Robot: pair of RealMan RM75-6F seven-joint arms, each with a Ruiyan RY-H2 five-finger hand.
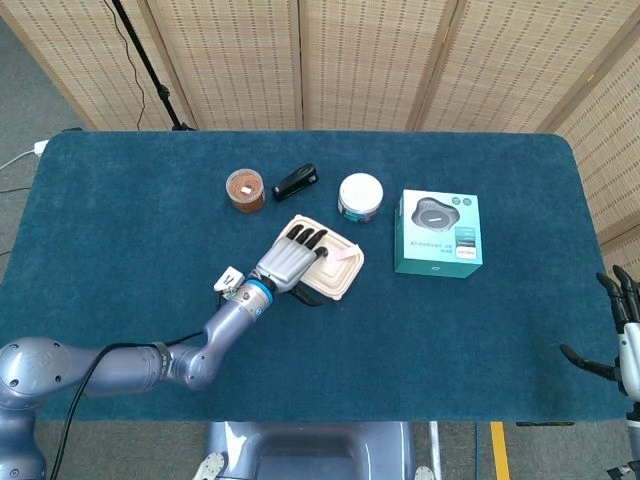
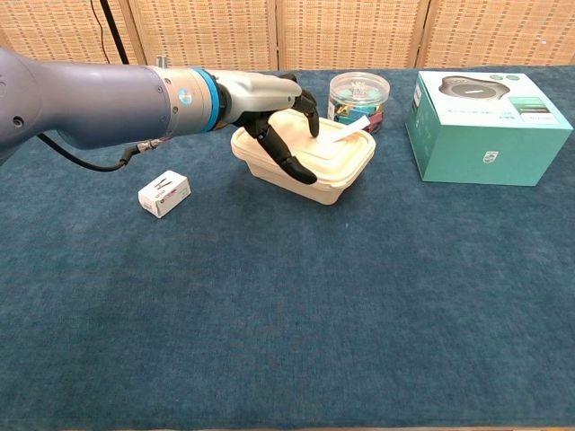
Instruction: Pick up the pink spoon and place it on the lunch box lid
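The pink spoon [image 1: 345, 257] lies on the beige lunch box lid [image 1: 338, 277], its handle pointing to the right; in the chest view the spoon [image 2: 348, 132] rests near the lid's [image 2: 334, 164] far right corner. My left hand [image 1: 291, 259] hovers over the lid's left half with fingers spread, holding nothing; in the chest view the left hand [image 2: 272, 103] has dark fingers arched over the box, just clear of the spoon. My right hand [image 1: 622, 330] hangs at the table's right edge, fingers apart, far from everything.
A small white box [image 2: 164, 193] lies left of the lunch box. Behind stand a brown jar [image 1: 245, 189], a black stapler [image 1: 295, 181] and a clear round container [image 2: 358, 94]. A teal carton [image 2: 488, 126] stands to the right.
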